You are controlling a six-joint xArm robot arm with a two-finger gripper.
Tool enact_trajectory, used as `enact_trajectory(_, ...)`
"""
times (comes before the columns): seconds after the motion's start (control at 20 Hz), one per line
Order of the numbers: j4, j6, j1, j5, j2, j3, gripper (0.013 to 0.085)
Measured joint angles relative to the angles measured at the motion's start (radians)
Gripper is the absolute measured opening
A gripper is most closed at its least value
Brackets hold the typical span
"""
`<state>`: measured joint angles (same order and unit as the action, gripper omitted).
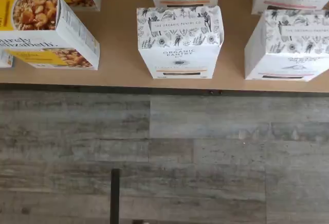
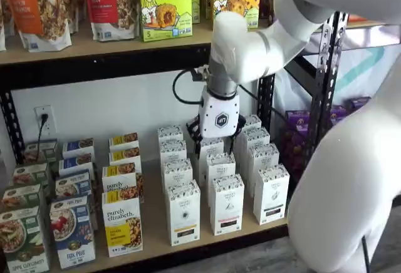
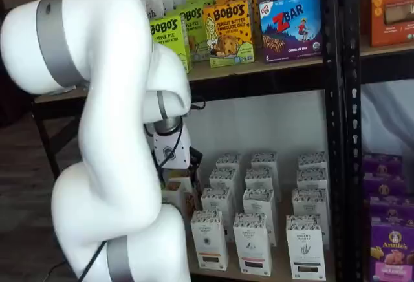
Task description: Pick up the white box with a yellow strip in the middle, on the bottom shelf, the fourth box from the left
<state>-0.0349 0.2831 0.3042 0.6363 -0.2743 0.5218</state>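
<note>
1. The tool [image 2: 218, 136] hangs at the centre of the frame in a shelf view. Its black fingers are spread wide and hold nothing.
2. It hovers over the rear rows of white cartons, well back from the front row.
3. The white box [image 2: 183, 213] stands upright at lower centre, at the front edge of the bottom shelf [image 2: 207, 252]. The wrist view shows its speckled top band and yellow strip [image 1: 180, 41] from above.
4. A purely elizabeth granola box [image 2: 122, 226] stands near it on the frame's left, and a pink-strip carton [image 2: 227, 204] just beside it on the right.
5. The carton looks light, with thin cardboard walls that are stiff but would likely dent under a hard squeeze.
6. Being tall and slim, it would probably tip if nudged.
7. The best hold appears to be across its two side faces, near the top band, with the fingers dropping into the gaps beside it.
</note>
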Motion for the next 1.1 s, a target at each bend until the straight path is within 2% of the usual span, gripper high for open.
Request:
enact_trajectory(0.6,-0.009,0.001,0.016,-0.202,0.259,0.053,0.0850)
enact_trajectory(0.75,-0.014,-0.007,0.012,-0.229,0.311,0.071,0.0850)
enact_trajectory(0.85,0.003,0.002,0.005,-0.240,0.355,0.092,0.0850)
enact_trajectory(1.1,-0.013,-0.034,-0.015,-0.274,0.436,0.131,0.0850)
